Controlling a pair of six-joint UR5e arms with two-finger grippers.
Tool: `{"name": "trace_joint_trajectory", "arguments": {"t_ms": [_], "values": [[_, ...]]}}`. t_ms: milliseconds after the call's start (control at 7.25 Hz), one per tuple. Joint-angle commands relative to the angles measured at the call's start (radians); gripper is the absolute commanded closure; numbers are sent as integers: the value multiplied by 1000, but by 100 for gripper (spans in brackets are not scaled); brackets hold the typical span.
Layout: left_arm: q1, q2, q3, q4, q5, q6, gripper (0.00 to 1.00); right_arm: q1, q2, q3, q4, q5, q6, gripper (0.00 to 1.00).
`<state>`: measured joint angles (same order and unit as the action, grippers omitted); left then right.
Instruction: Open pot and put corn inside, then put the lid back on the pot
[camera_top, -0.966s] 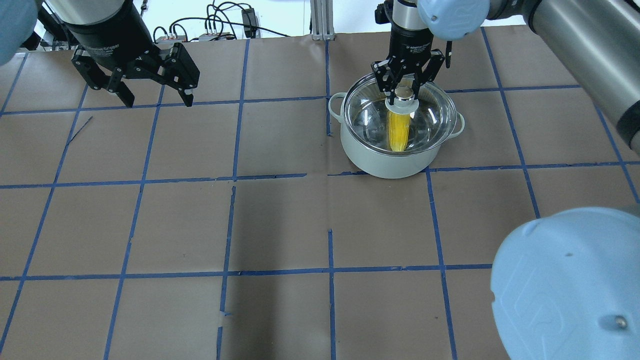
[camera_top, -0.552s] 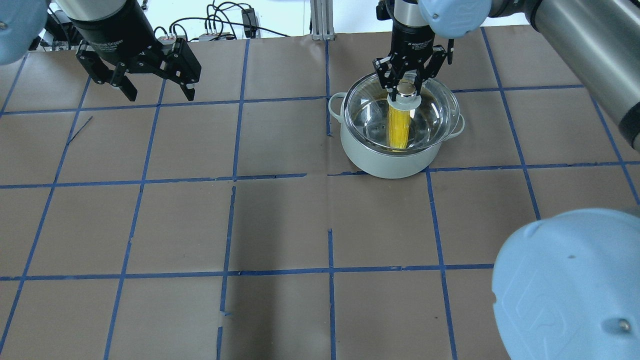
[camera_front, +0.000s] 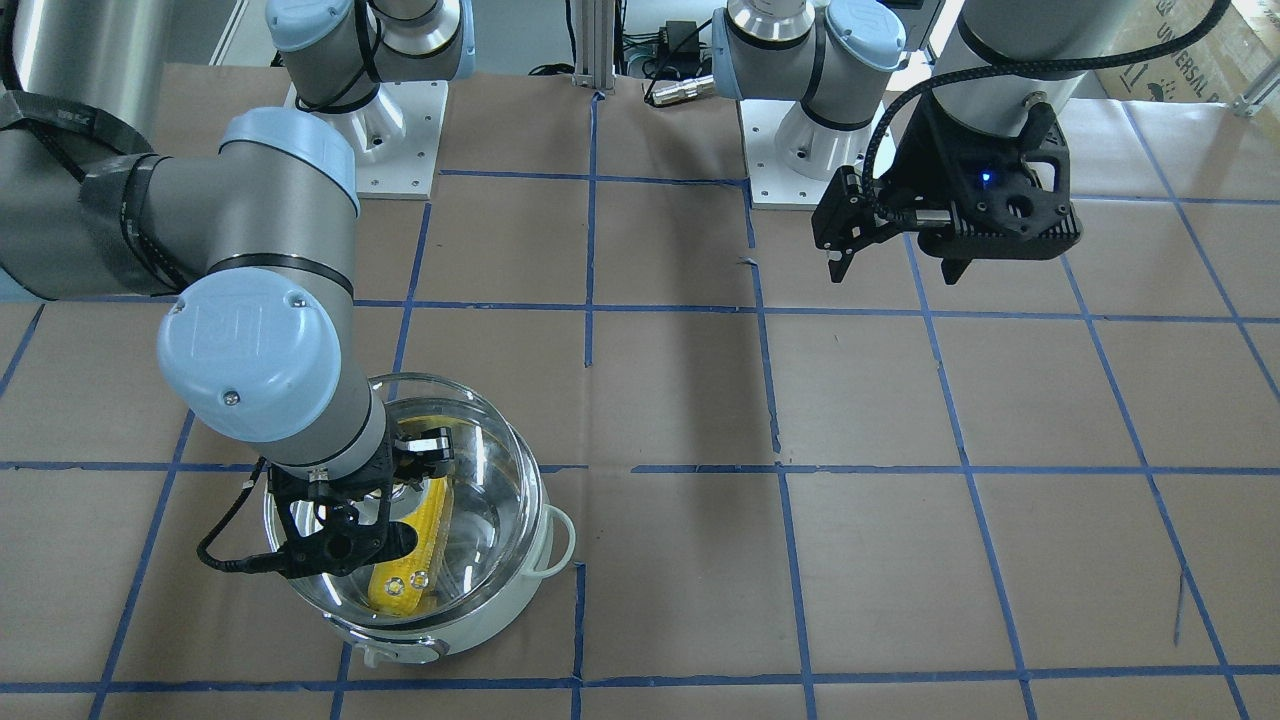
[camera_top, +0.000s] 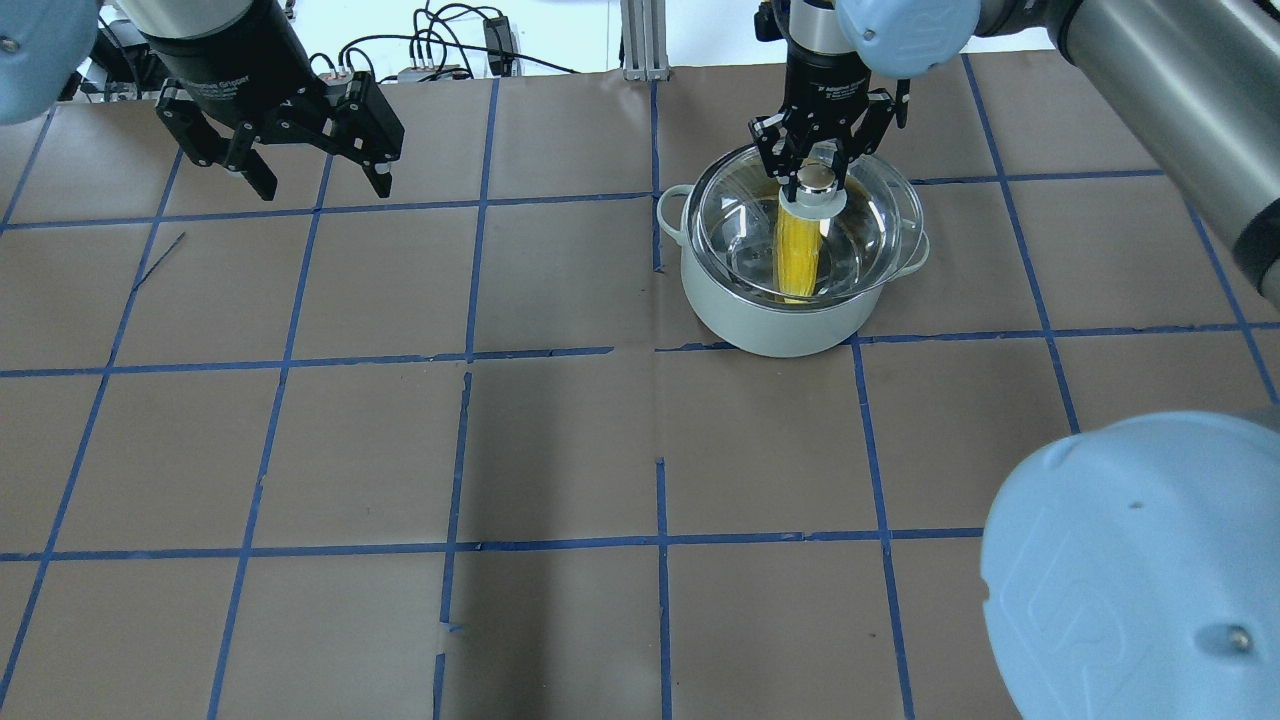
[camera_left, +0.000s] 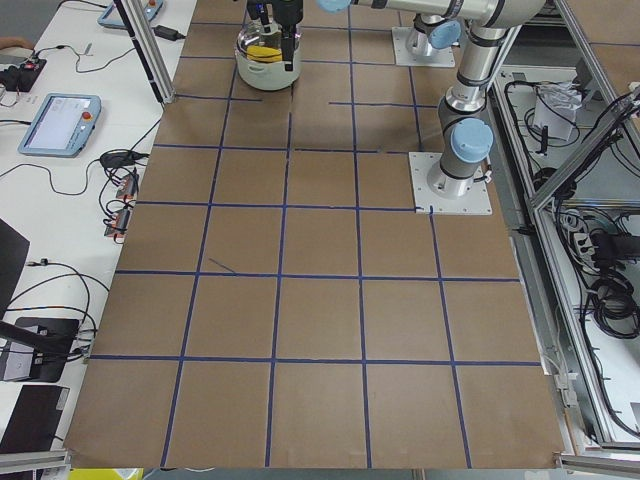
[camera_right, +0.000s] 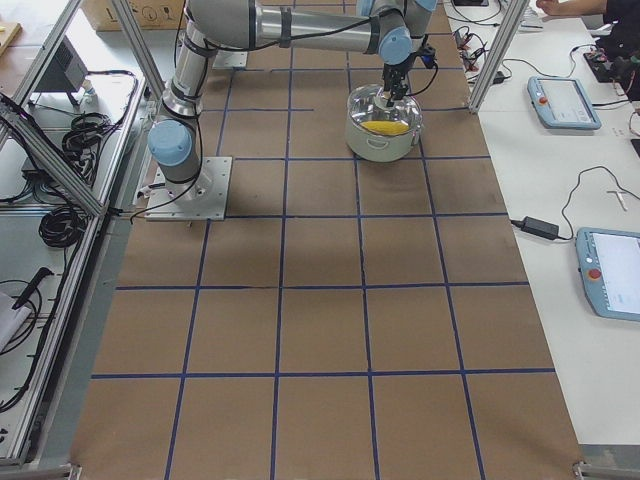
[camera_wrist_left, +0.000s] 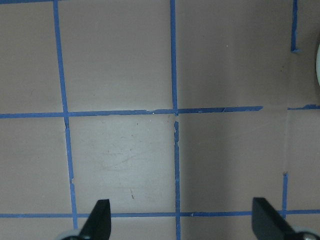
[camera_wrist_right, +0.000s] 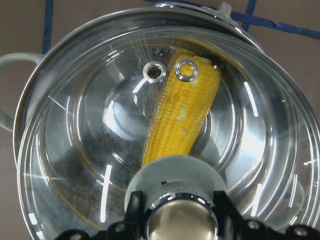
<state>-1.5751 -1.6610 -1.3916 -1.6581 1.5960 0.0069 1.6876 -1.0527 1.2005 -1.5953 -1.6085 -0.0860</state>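
Observation:
The pale mint pot (camera_top: 780, 325) stands on the table's far right part. The yellow corn (camera_top: 797, 262) lies inside it, also clear in the right wrist view as the corn (camera_wrist_right: 185, 120) under glass. The clear glass lid (camera_top: 865, 225) sits over the pot's mouth, shifted a little toward the far side. My right gripper (camera_top: 816, 172) is shut on the lid's knob (camera_wrist_right: 182, 220), pointing straight down. My left gripper (camera_top: 320, 185) hangs open and empty above the far left of the table, its fingertips (camera_wrist_left: 100, 217) spread wide over bare paper.
Brown paper with a blue tape grid (camera_top: 470, 355) covers the table. Cables and an aluminium post (camera_top: 640, 40) line the far edge. The two arm base plates (camera_front: 400, 140) sit on the robot's side. Tablets (camera_right: 565, 100) lie on a side bench.
The right gripper and the lid have shifted slightly toward the far side over the pot. The left gripper has drawn back a little toward the far left, still open.

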Motion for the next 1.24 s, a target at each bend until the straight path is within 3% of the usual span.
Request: {"name": "trace_joint_trajectory", "arguments": {"t_ms": [0,1103], "values": [[0,1,2,0,-1,-1,0,0,2,-7,-2,1,3,83],[0,3,3,0,-1,-1,0,7,-1,-6,-15,16,15,82]]}}
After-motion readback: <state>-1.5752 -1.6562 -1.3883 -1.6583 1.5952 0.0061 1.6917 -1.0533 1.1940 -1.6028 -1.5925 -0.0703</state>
